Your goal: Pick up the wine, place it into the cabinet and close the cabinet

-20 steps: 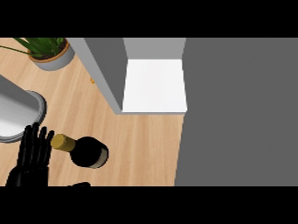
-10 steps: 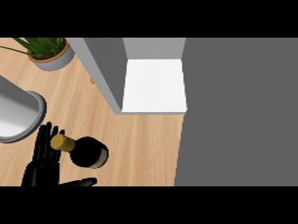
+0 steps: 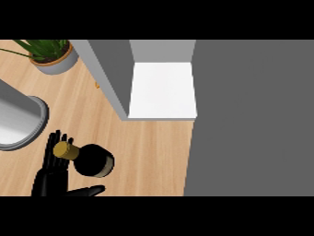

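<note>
The wine bottle [image 3: 95, 160] stands on the wooden counter [image 3: 152, 152] at the lower left. I look down on its dark body and gold cap [image 3: 65, 150]. My left hand [image 3: 50, 177] comes in from the lower edge just left of the bottle. It is open, with straight fingers [image 3: 53, 140] reaching up beside and behind the cap and the thumb [image 3: 86, 189] spread out to the right below the bottle. The open cabinet [image 3: 112, 73] lies up and to the right, showing its white shelf [image 3: 163, 90]. My right hand does not show.
A large pale grey cylinder [image 3: 6, 115] with a ringed rim stands just left of the hand. A potted plant [image 3: 54, 57] sits at the back left. A broad grey surface [image 3: 254, 115] fills the right side beyond the counter's edge.
The left hand has slid up and to the right until its fingers are against the bottle's cap, and its thumb has spread out below the bottle. The bottle has not moved.
</note>
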